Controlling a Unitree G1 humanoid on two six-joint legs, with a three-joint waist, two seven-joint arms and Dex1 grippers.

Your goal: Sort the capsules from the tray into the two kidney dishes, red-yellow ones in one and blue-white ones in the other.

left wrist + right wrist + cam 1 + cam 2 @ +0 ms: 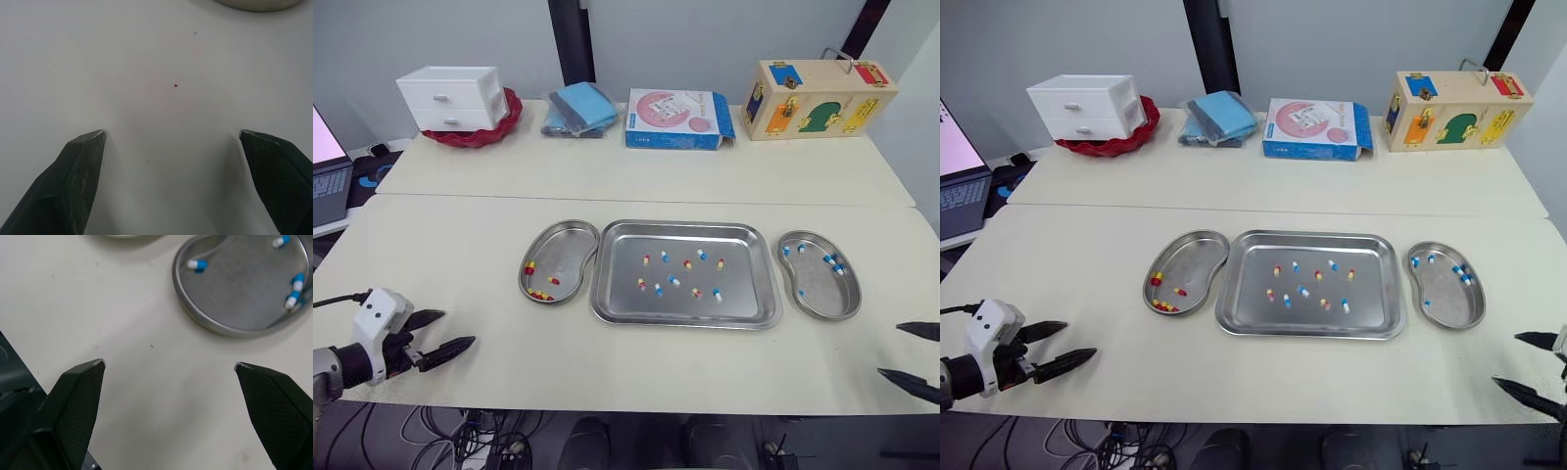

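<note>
A steel tray [759, 304] in the middle of the near table holds several red-yellow and blue-white capsules [674, 280]. To its left a kidney dish [574, 235] holds a few red-yellow capsules [530, 267]. On the tray's right side a second kidney dish [822, 306] holds several blue-white capsules [198, 264]. My left gripper [443, 332] is open and empty near the table's front left edge, well away from the dishes. At the front right edge my right gripper [912, 355] is open and empty, just short of the right dish [234, 323].
The far table carries a white drawer unit [452, 97] on a red dish, a blue cloth bundle [579, 108], a blue-pink box [677, 118] and a wooden latch box [815, 98]. A laptop [328, 166] sits at the far left.
</note>
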